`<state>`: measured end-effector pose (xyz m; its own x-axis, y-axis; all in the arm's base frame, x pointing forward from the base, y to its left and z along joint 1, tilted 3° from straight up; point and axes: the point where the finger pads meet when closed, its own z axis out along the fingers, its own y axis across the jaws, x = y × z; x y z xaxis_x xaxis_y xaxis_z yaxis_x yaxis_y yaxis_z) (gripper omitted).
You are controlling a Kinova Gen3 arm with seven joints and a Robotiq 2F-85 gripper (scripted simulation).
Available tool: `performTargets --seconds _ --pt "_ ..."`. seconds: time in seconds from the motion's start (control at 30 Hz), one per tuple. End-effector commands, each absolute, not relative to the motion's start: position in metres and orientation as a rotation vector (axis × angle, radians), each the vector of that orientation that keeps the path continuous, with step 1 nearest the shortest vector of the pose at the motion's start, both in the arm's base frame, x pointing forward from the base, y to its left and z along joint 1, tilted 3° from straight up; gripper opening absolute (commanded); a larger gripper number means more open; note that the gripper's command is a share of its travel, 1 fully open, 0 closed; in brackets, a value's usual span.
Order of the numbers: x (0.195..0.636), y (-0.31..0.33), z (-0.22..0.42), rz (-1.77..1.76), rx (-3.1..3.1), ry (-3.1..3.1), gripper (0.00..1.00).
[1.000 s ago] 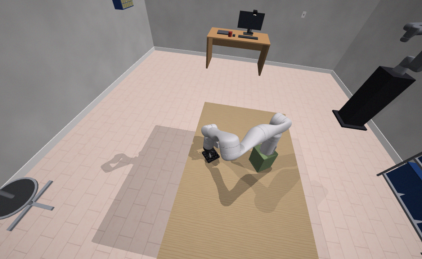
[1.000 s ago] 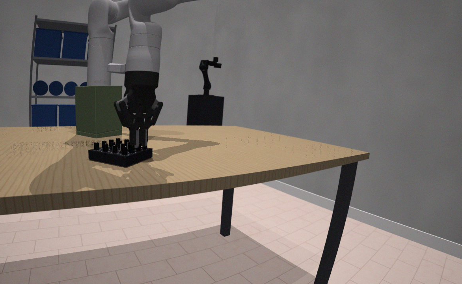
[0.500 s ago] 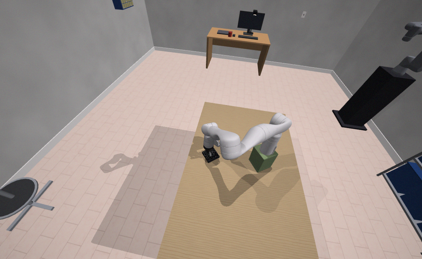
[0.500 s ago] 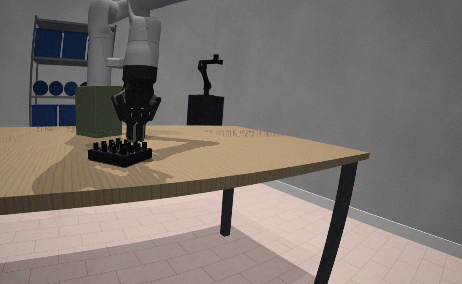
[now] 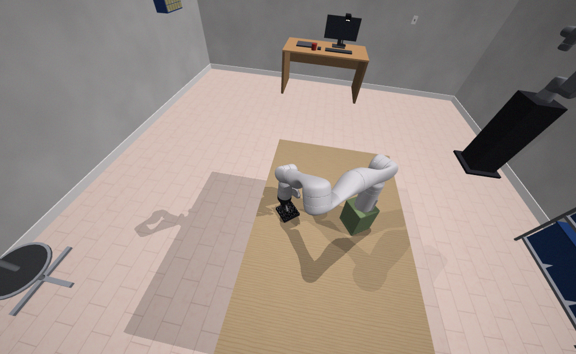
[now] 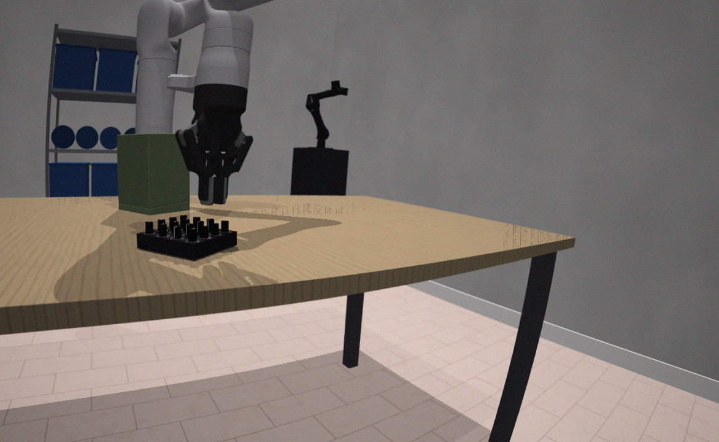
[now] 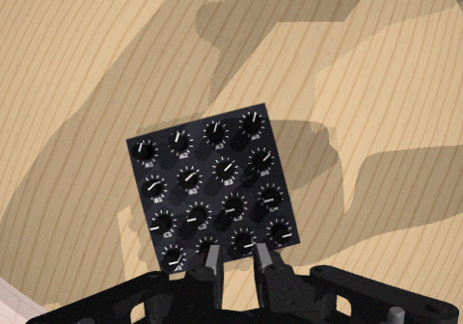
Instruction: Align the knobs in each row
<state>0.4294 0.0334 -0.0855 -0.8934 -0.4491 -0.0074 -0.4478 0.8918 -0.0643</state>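
Top: knob box point(image 5: 288, 213) sits on worktop point(image 5: 325, 281) near its left edge, under the arm's wrist, beside green block point(image 5: 359, 219).
Exterior: hand point(image 6: 213, 199) hangs above the box point(image 6: 186, 238), clear of knobs.
Wrist: fingers narrowly parted, nothing between them, over box's near edge point(image 7: 215, 189).
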Motion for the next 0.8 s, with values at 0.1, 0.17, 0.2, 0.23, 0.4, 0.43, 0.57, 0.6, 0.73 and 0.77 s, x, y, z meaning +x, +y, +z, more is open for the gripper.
performTargets --seconds 0.1,0.17,0.2,0.23,0.4,0.43,0.57,0.6,0.73,0.77 --pt "0.428 0.037 -0.082 -0.082 -0.709 3.037 0.19" --pt "0.428 0.037 -0.082 -0.082 -0.709 3.037 0.19" --pt "0.428 0.037 -0.082 -0.082 -0.709 3.037 0.19" --pt "0.428 0.037 -0.082 -0.082 -0.709 3.037 0.19" --pt "0.428 0.037 -0.08 -0.082 -0.703 3.039 1.0" --pt "0.427 0.037 -0.078 -0.082 -0.7 3.039 1.0" --pt "0.427 0.038 -0.063 -0.082 -0.7 3.039 1.0" --pt "0.425 0.037 -0.058 -0.085 -0.706 3.044 1.0" --pt "0.426 0.039 -0.046 -0.082 -0.7 3.039 1.0" --pt "0.423 0.037 -0.039 -0.087 -0.711 3.048 1.0"
